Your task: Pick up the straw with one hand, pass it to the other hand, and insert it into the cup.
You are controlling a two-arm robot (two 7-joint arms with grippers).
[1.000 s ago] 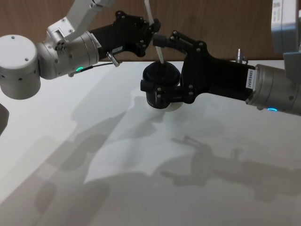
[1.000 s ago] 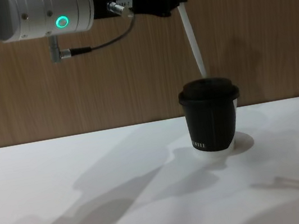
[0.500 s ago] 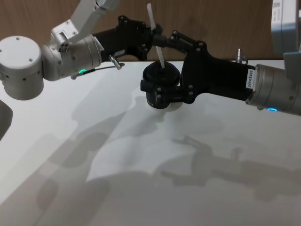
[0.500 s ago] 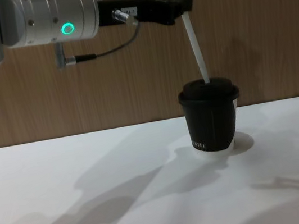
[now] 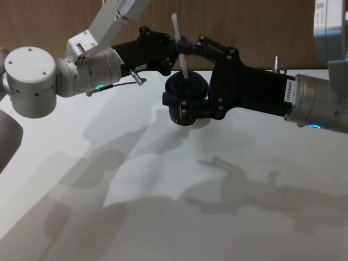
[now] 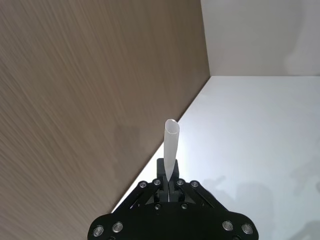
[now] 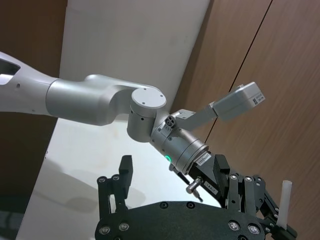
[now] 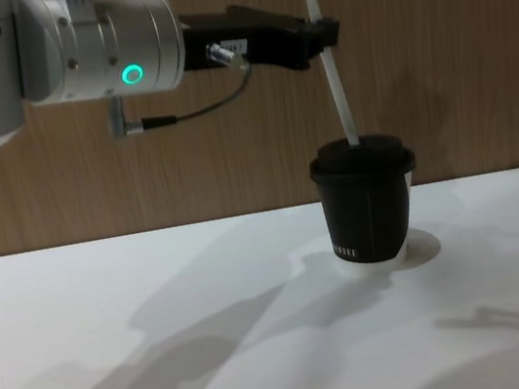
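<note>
At mid-desk (image 8: 113,326), toward the wood-panelled wall: cup (image 8: 367,202), upright, domed lid on, white bottom rim resting on the surface.

Above the cup: straw (image 8: 334,74), tilted slightly from vertical, upper end leaning to the robot's left, lower end meeting the top of the lid near its centre (depth inside the lid not discernible). Upper end of the straw past the top edge of the chest view; open tip visible in the left wrist view (image 6: 171,145).

Left end effector (image 8: 321,32), reaching in level from the robot's left on a silver wrist with a lit green ring: fingers pressed together on the straw, pinching it well above the lid. Thin cable looped under the wrist.

Right end effector (image 5: 179,76), reaching in from the robot's right: fingers spread wide, nothing between them, held higher than the cup (overlapping it in the head view, yet apart from it in the chest view, a dark bar at that view's top edge).
</note>
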